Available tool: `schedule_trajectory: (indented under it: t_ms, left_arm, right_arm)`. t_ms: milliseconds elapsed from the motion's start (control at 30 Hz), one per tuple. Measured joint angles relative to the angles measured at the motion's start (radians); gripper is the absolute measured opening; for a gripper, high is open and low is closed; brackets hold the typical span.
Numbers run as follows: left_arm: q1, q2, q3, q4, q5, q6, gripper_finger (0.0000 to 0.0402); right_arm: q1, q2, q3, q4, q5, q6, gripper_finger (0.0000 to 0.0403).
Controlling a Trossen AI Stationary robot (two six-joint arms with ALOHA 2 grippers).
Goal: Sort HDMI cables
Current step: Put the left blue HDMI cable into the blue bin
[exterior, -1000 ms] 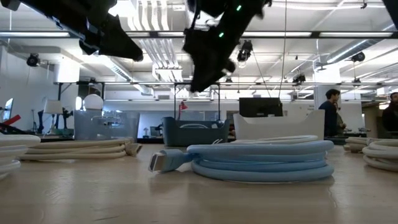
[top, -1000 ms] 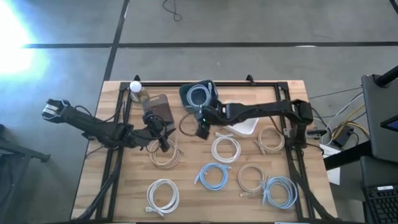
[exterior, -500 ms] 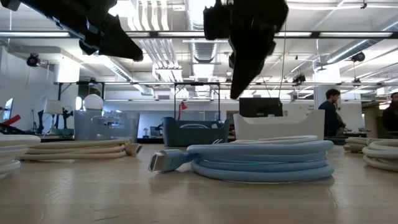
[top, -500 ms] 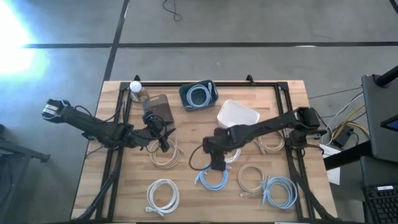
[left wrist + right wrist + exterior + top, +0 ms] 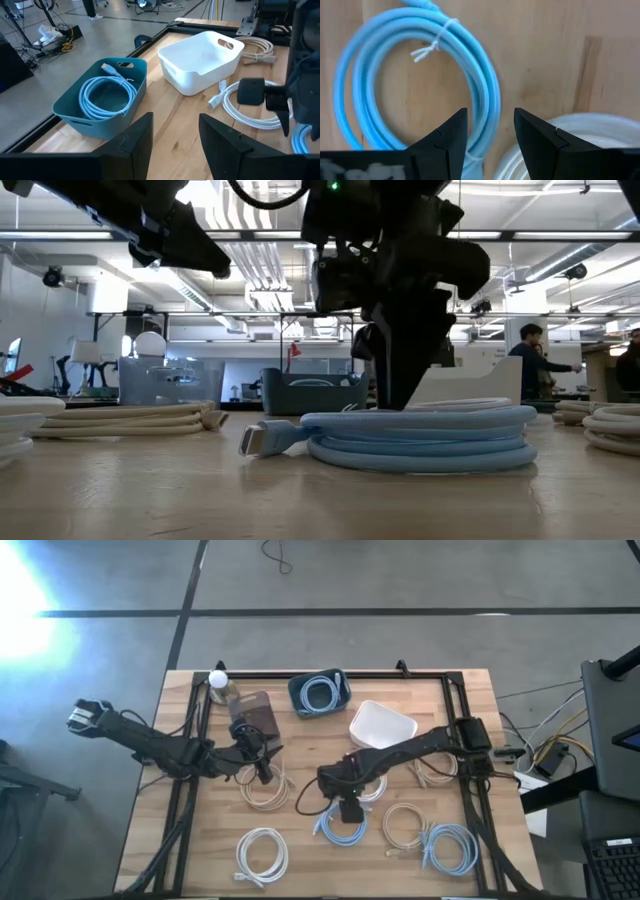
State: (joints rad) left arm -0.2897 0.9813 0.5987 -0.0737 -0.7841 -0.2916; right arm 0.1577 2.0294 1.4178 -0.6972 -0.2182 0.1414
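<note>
Right gripper [image 5: 349, 810] hangs just above the light blue cable coil [image 5: 343, 825] on the wooden table [image 5: 300, 860], jaws open, straddling its rim, gripping nothing. Beyond the coil, left gripper [image 5: 262, 772] hovers open and empty. Farther off sits the teal bin [image 5: 107, 95] holding another blue coil.

We see a light blue coiled cable [image 5: 343, 826] at the lower centre of the high view, lying on the pale, striped wooden tabletop [image 5: 300, 850]. A teal plastic bin [image 5: 318, 694] at upper centre holds another light blue coil [image 5: 320, 695]. Beside it stands a white plastic tub [image 5: 382, 725]. White [image 5: 262, 852] and beige-tan [image 5: 403, 824] coils lie lower down.
</note>
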Motion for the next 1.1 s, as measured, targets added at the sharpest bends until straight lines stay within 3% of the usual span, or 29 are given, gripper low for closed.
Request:
schedule_trajectory:
  t_ms: [633,1100]
  left_arm:
    - [0.000,0.000,0.000,0.006,0.000,0.001,0.0163]
    - [0.000,0.000,0.000,0.007,0.000,0.006,0.0163]
  right_arm:
    - [0.001,-0.001,-0.087,0.071,0.008,-0.039,0.0136]
    - [0.002,0.002,-0.063,0.103,0.008,-0.042,0.0034]
